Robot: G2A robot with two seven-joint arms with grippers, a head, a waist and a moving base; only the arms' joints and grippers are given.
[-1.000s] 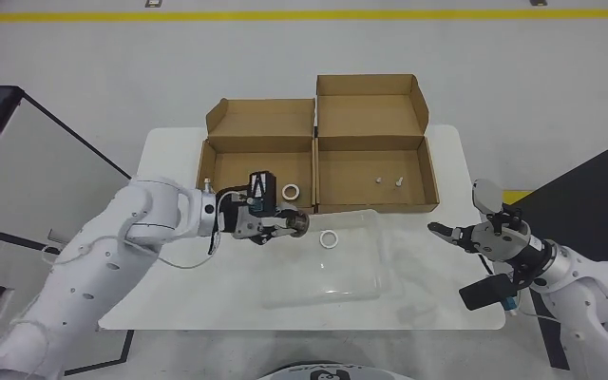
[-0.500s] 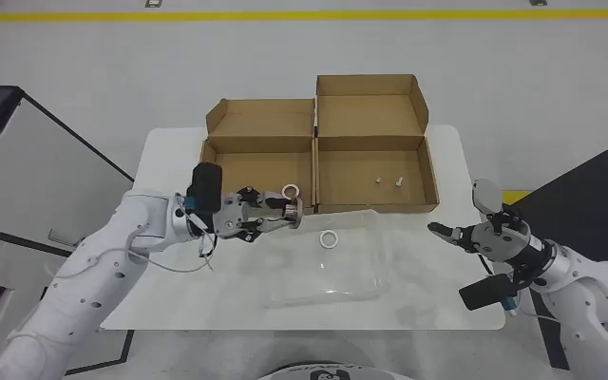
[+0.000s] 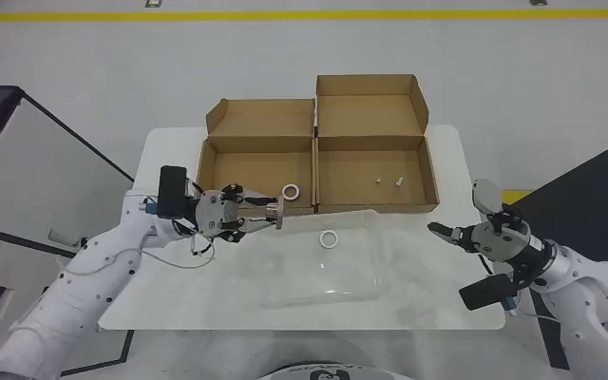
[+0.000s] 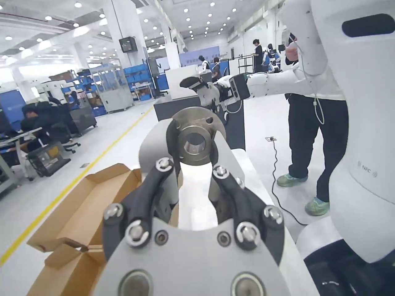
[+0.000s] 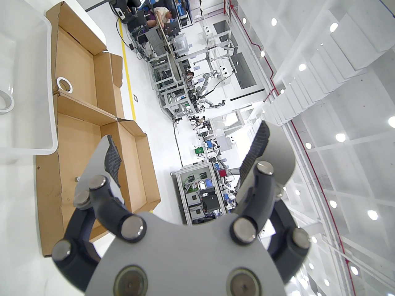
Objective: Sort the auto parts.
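A: Where is the round grey metal flange with the central bore [image 4: 193, 139] to be found?

B: It is pinched by the left tool [image 3: 277, 217], a dark finger being pressed against each side of its rim; it is held clear of the white table [image 3: 218, 294]; in the top view it is seen just in front of the front wall of the left open brown cardboard box [image 3: 242, 171], near the far left corner of the clear plastic tray [image 3: 323, 297].

A: What is contained in that box?

B: A white ring [image 3: 292, 192] is laid flat on the floor, close to the front right corner; the flange is seen just beside it, with the box wall between them.

A: And what is seen in the other containers?

B: The right open brown cardboard box [image 3: 351, 180] is set against the left one, their side walls touching; two small white parts [image 3: 389, 180] are laid near each other on its floor; a second white ring [image 3: 330, 238] is laid flat in the tray, towards the far side.

A: How is the right tool [image 5: 185, 137] held?

B: Its fingers are spread wide and nothing is gripped between them; it is held over the right end of the table, well apart from the tray and both boxes.
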